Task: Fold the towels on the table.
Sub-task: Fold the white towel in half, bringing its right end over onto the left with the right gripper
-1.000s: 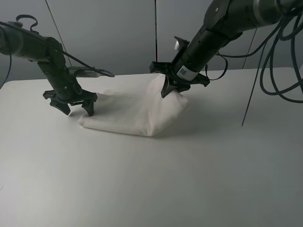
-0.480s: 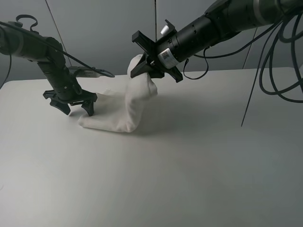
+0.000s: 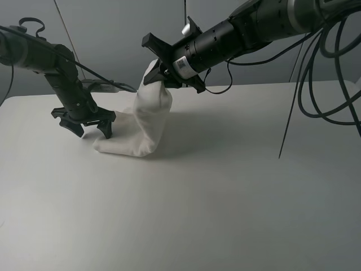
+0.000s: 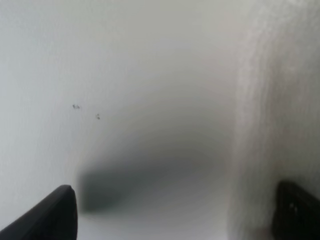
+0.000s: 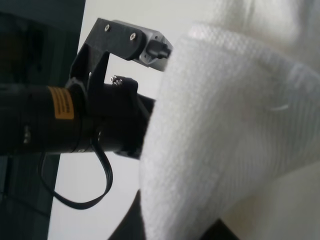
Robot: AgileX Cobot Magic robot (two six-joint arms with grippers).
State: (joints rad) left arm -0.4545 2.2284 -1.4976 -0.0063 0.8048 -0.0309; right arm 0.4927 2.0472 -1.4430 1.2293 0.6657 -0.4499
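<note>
1. The left gripper [image 3: 91, 134] is seen pointing down at the table [image 3: 225, 203], with its jaws spread wide and nothing held between them. In the left wrist view mostly bare tabletop lies between the two dark fingers [image 4: 54, 216]. One finger stands just beside the towel's left end; whether it touches the cloth cannot be told.
2. The towel [image 3: 144, 127] is found on the left half of the table, near the far edge. It is white terry cloth, and a looped, ribbed weave is shown close up in both wrist views. Its lower part is spread mostly flat on the tabletop. Its right part is drawn upward into a narrow, drooping column.
3. The top of that column is pinched by the right gripper [image 3: 159, 74], whose jaws are pressed together on the cloth, well above the table. The right arm is stretched across the middle from the right, nearly level.
4. The far edge of the table is seen just behind the towel, against a grey wall.
5. A wide stretch of table is left bare in front of the towel and to its right.
6. Dark cables [image 3: 330, 84] are hung in loops at the far right, above the table's rear right part.
</note>
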